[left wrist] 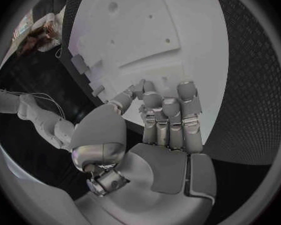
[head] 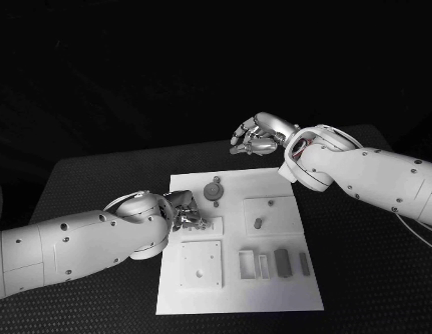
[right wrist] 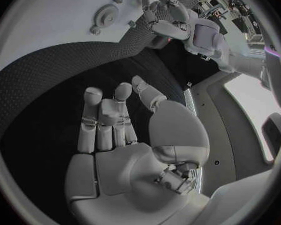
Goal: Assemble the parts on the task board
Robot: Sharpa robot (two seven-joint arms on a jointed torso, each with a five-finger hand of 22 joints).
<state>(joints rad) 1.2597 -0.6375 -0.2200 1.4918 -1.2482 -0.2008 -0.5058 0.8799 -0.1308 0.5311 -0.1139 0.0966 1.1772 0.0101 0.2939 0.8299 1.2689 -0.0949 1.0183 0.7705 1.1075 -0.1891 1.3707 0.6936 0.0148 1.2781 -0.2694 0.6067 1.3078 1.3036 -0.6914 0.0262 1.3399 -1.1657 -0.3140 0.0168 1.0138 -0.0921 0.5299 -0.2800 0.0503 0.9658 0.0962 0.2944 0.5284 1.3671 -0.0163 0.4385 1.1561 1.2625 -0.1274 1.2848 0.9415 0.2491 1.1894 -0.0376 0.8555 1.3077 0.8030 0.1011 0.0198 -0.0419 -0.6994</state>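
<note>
- Far left: the left arm (head: 65, 247) comes in low, and the left hand (head: 176, 211) hangs over the left edge of the task board (head: 238, 299), next to a small raised plate (head: 211, 225). In the left wrist view (left wrist: 168, 122) its fingers are curled, thumb tip up to the index fingertip, nothing in them. So it looks empty, but I can't tell whether the fingertips touch the board.
- Moving right across the board: a square plate with holes (head: 201, 263) sits below the hand. A round gear-like part (head: 213, 190) lies near the top. Another raised plate with two pegs (head: 271, 214) is right of centre. Some upright pieces (head: 254, 264) and two dark blocks (head: 284, 262) stand in a row lower down.
- Far right: the right hand (head: 258, 135) is lifted off beyond the board's top right corner, over the black table (head: 95, 177). In its own wrist view (right wrist: 109, 117) the fingers are loosely extended and hold nothing.
- Where the job is, my guess: nothing picked up yet, so it's at the "choose a part" stage.
- Tip for doing it well: the left hand is nearest to the round part, so approach from above and pinch the rim, not the flat face. Keep it level on the way to its seat. The right hand should stay clear until needed.
</note>
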